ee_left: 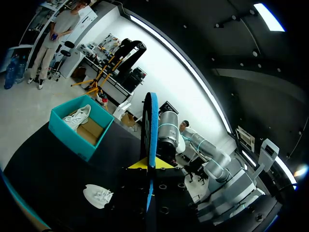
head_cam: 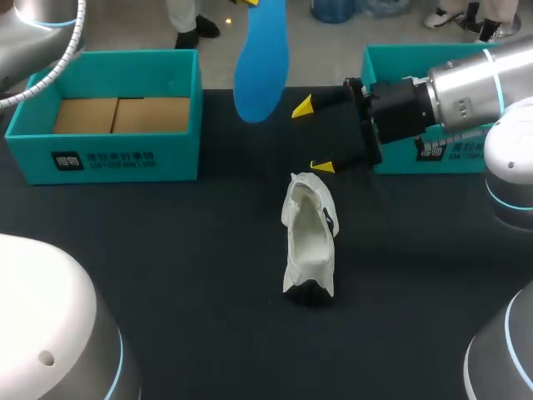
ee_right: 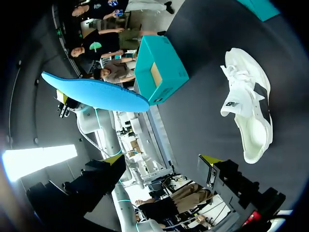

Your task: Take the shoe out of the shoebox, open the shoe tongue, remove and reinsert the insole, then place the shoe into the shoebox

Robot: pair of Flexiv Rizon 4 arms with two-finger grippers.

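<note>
Shoe (head_cam: 309, 237) lies on the table (head_cam: 166, 250); left fingers (ee_left: 137, 165) clamp the blue insole (head_cam: 261, 62).

A white shoe (head_cam: 308, 233) is laid at the centre of the dark table (head_cam: 166, 250). A blue insole (head_cam: 261, 62) is seen at upper centre. The right gripper (head_cam: 312, 137) is held spread beside the shoe.

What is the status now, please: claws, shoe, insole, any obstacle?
Left claw shut on blue insole, held high above table. Right claw open, beside white shoe on table. No obstacle near shoe.
</note>
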